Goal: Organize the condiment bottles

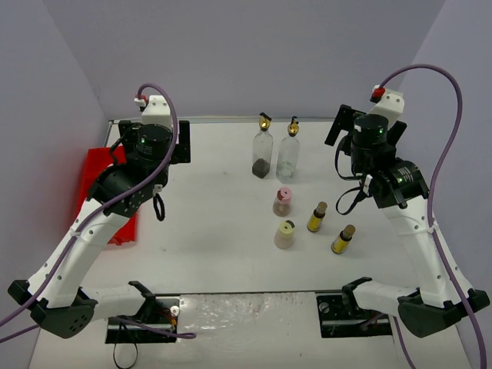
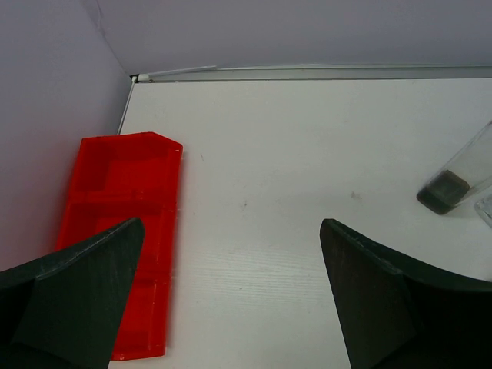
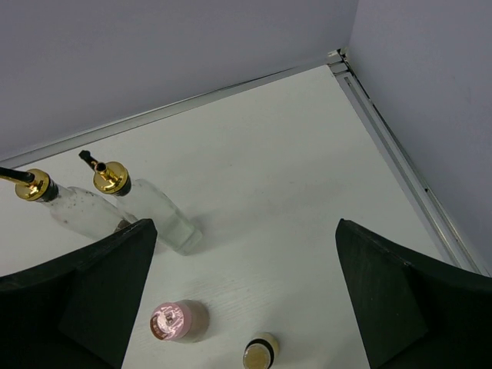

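- At the far left: left fingers (image 2: 77, 300) spread wide, gripping nothing, hanging over bare white table (image 2: 307, 154) near a red plastic compartment tray (image 2: 115, 200).
- Toward the back middle of the table: two tall clear bottles with gold pour spouts, one with a dark residue at the bottom (image 1: 262, 156), one plain (image 1: 288, 157), upright and just beside each other. Probably stiff, smooth-walled and somewhat top-heavy. Best taken around the mid-body, well below the thin spout.
- Just in front of those: two squat beige bottles, one pink-capped (image 1: 282, 202) and one yellow-capped (image 1: 285, 234), both upright. Likely light and steady on their wide bases. Best gripped across the shoulder under the cap.
- A little further right: two slim yellow bottles with brown caps (image 1: 317, 217) (image 1: 343, 239), upright and near each other. Likely light and easily knocked over. Best pinched low on the body.
- Six bottles in all, in three pairs, none held.
- At the far right: right fingers (image 3: 400, 300) wide apart and empty, above the table near the bottles.
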`<state>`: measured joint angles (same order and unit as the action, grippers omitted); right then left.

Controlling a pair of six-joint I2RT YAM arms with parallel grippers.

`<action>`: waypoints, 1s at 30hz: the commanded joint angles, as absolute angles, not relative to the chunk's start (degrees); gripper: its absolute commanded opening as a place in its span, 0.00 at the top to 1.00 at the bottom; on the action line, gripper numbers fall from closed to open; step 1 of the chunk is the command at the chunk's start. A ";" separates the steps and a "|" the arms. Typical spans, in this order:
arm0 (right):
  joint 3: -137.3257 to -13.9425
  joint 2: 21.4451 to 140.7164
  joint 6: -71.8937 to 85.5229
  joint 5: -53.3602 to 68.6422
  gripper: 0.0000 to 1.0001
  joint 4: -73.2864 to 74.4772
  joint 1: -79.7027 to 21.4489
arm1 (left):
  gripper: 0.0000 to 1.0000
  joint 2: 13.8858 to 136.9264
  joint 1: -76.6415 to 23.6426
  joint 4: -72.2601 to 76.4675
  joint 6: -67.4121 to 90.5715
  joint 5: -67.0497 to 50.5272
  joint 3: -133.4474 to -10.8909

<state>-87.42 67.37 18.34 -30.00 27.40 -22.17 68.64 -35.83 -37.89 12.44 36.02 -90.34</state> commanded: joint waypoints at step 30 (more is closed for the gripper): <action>-84.21 62.23 18.09 -28.02 0.00 23.32 -21.89 | 0.03 114.66 -34.35 -21.74 12.51 7.06 -125.78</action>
